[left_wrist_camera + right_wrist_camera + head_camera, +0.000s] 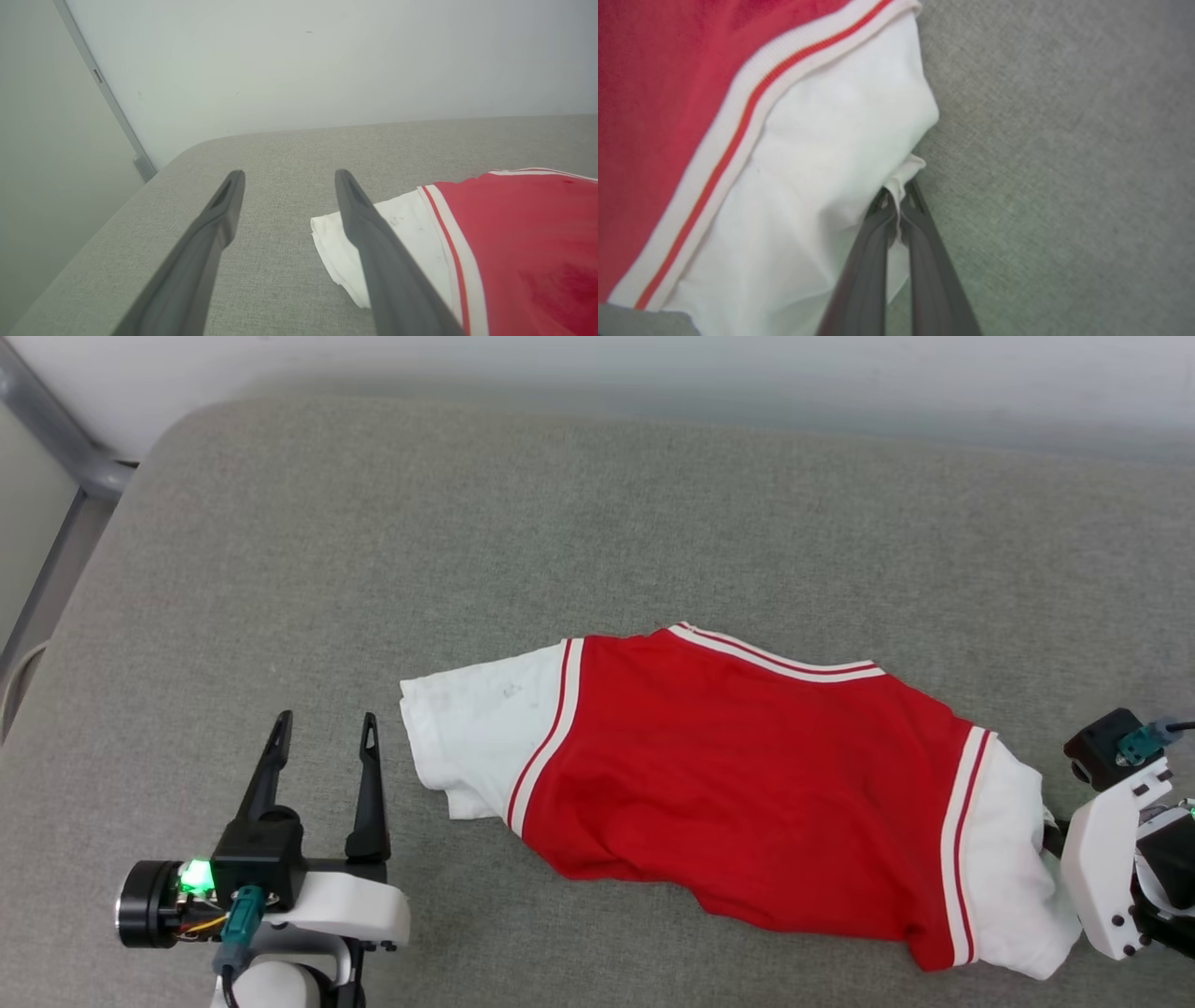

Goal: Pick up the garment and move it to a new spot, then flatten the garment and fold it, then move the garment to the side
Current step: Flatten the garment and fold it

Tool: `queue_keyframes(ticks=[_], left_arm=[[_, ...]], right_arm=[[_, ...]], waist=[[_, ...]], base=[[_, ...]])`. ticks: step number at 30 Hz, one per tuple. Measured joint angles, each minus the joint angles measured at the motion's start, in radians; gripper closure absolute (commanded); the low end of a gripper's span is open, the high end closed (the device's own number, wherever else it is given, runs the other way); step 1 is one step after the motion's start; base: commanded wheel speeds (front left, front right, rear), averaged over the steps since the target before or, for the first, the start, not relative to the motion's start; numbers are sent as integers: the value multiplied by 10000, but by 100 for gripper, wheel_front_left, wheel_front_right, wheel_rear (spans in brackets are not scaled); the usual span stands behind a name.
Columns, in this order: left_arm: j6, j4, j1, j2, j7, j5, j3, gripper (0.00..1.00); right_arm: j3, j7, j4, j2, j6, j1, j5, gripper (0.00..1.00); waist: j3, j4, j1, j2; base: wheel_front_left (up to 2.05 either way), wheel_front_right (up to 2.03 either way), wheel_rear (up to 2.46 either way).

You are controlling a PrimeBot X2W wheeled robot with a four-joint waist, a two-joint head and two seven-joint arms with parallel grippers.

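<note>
Your right gripper is clenched on the garment. The two dark fingers are pinched together on a small fold at the outer hem of the white sleeve at the garment's right end. It's a good place to bite, since the hem is doubled cloth and should take a pull without slipping. The garment itself lies crosswise on the grey cushion, plain red side up with the striped trim along its far edge, and bare cushion shows on every side of it. It isn't flat: the near edge is rumpled and tucked under, so I'd judge you're at the flattening, taking hold of the right sleeve to pull it out straight. Your left gripper hangs just off the garment's left end with its fingers spread wide and nothing between them. It's beside the other white sleeve but not touching it. From the left wrist view, that sleeve's corner sits just past the inner finger, so a short reach toward the garment should put it between the tips. I'd take that second corner before lifting, because with one end held the shirt will likely bunch and swing. Watch the right pinch, too: it's a thin bite, close to the edge.
</note>
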Motion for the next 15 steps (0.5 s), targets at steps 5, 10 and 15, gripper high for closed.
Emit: queue_keyframes(ticks=[5,10,15], left_arm=[[-121,88,-7,232,0,-119,201,0],[-516,401,-409,731,0,-182,424,0],[-1045,802,-1268,1342,0,-284,508,0]], right_arm=[[-734,-1547,178,196,58,7,81,100],[-1649,-2441,113,88,58,503,36,100],[-2631,-2917,-267,130,56,1204,-138,100]], waist=[[-464,-236,1,0],[-902,-529,0,0],[-1105,-874,1,1]], base=[[0,0,0],[0,0,0],[0,0,0]])
